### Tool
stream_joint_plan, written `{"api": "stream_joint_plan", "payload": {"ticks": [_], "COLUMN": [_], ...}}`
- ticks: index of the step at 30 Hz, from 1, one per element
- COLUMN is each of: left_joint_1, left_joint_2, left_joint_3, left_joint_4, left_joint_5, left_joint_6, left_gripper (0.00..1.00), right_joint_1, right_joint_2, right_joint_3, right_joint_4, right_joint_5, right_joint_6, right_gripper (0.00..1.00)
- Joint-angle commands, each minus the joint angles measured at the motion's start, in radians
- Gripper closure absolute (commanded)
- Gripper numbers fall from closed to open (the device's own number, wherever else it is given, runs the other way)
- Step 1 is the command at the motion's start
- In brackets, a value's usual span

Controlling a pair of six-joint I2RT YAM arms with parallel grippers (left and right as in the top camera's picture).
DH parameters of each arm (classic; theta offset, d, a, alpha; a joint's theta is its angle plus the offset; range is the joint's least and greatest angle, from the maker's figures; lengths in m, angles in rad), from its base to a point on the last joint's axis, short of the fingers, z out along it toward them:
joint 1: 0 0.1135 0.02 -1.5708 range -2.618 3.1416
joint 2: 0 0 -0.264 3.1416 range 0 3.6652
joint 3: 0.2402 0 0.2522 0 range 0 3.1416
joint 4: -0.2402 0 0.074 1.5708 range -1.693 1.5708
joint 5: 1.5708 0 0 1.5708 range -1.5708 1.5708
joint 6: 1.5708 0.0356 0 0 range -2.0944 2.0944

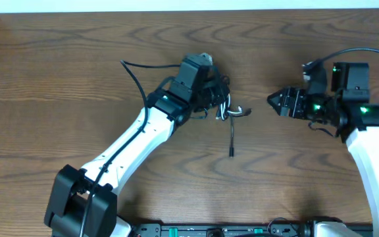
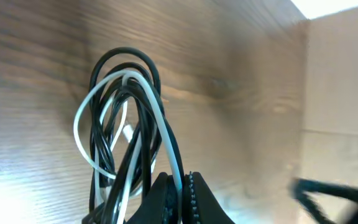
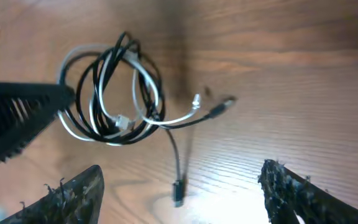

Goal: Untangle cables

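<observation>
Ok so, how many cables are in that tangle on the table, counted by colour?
black cable: 1
white cable: 1
Total: 2

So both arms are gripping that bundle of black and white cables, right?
Not quite. Only the left jaws are shut on the cables. The right jaws stand open, apart from the bundle, as the right wrist view shows.

We see no readable text, labels, brands or numbers anywhere — nothing legible on either arm, on the cords, or on the table.
</observation>
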Motion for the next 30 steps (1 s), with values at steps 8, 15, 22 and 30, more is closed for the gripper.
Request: {"api": "stream_joint_plan", "payload": {"ticks": [8,15,22,30], "left_joint_1": [0.191,0.202,0.202,0.203], "left_joint_2": [-0.002,-0.002,-0.002,-0.002], "left_joint_3": [0.011,0.011,0.011,0.011], "left_joint_4": [0.133,0.151,0.154,0.175], "left_joint_5": [0.562,0.665,0.678,0.703], "left_joint_6": [0.037,0.017,-0.04,-0.074], "left_gripper": [0.93,0.93,0.93,0.92], "right_joint_1": [0.088,0.18,0.224,0.238], "right_joint_2": [0.169,0.282,0.383,0.427], "right_joint_3": [0.016,0.016,0.016,0.016], "right_joint_4": [0.13,0.367,0.499,0.487], "right_joint_5": [-0.166,-0.164,-0.034,0.197], "right_joint_6": [-0.05,0.086,0.219,0.261], "right_gripper": [0.23,0.28,0.45,0.56]}}
